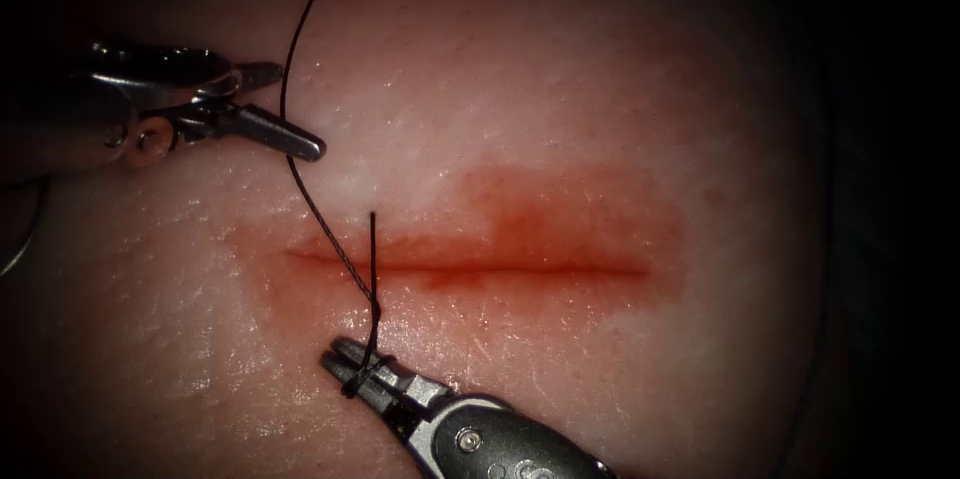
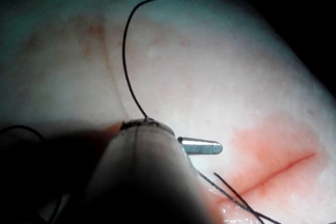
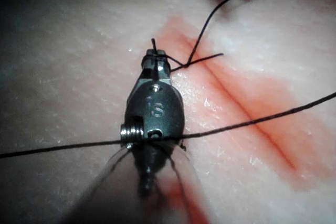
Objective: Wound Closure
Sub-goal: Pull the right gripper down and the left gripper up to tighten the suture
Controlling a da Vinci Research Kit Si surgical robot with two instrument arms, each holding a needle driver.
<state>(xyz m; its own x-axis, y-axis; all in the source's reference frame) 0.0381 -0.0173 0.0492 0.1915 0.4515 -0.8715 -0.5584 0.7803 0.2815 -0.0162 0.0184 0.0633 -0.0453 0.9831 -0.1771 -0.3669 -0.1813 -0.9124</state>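
Two tools | right tool (image 1: 352,367) jaws wrapped by thread (image 1: 372,284) (looped, whether pinched unclear) | left tool (image 1: 290,139) jaws open beside the strand, empty.

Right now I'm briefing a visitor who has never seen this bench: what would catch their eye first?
The red-stained cut running across the pale tissue stands out first. Dark thread crosses the cut near its left end, with a short free end standing up beside it. The right gripper, just below the cut, has thread wrapped around its shut tips, while the left gripper hovers above the cut at the upper left, beside the thread.
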